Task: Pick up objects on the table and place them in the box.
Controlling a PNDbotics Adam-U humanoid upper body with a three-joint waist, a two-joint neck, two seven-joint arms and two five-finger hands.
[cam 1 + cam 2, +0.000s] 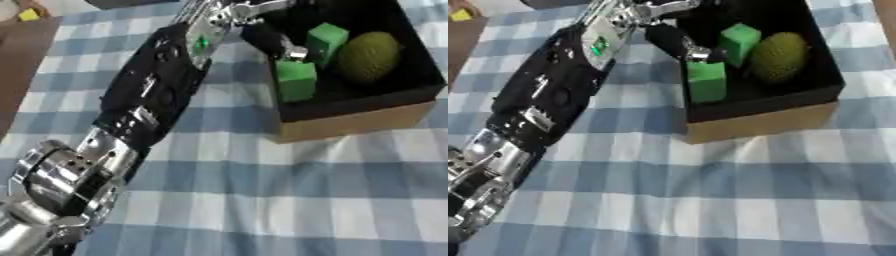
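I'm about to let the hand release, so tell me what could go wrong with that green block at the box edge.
1. The nearer green block sits at the box's left wall under the left hand; released there, it should stay inside the box.
2. Withdrawing, the hand could drag the block or nudge the other green block and the round green fruit.

left arm extended forward, left hand angled downward.
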